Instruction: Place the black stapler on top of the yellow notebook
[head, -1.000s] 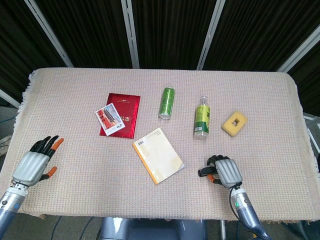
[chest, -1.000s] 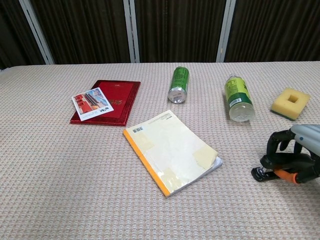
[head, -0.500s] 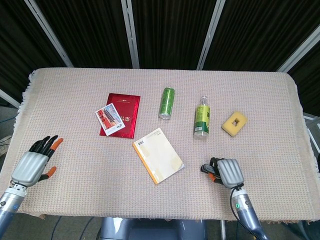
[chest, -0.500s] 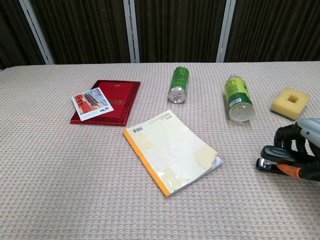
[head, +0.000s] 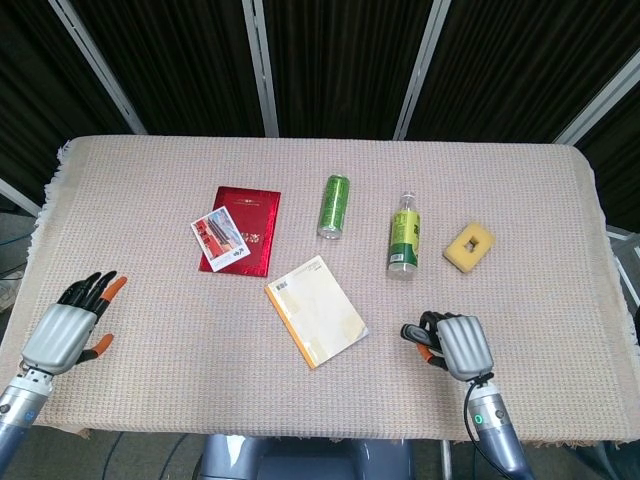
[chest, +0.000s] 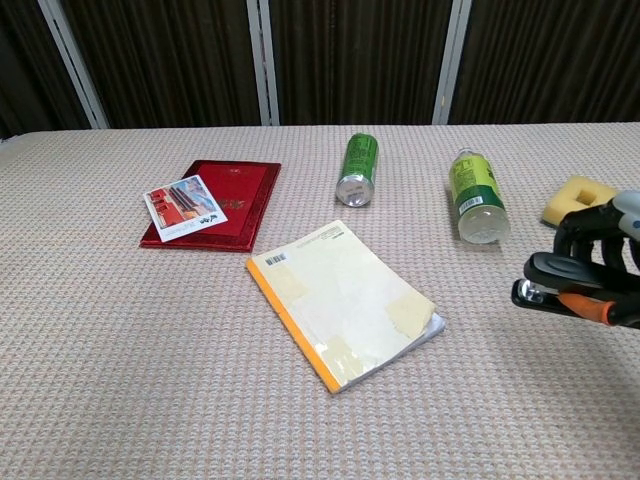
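Observation:
The yellow notebook lies flat near the table's middle, its orange spine toward the left. My right hand grips the black stapler to the right of the notebook, lifted off the cloth, the stapler's nose pointing left toward the notebook. A gap of bare cloth separates stapler and notebook. My left hand hovers open at the table's front left, fingers spread, holding nothing; the chest view does not show it.
A red booklet with a photo card on it lies left of centre. A green can and a green-labelled bottle lie on their sides behind the notebook. A yellow sponge sits at the right, close behind my right hand.
My right hand has lifted the stapler off the cloth and raised it; in the chest view it now partly covers the sponge. The left hand has not moved.

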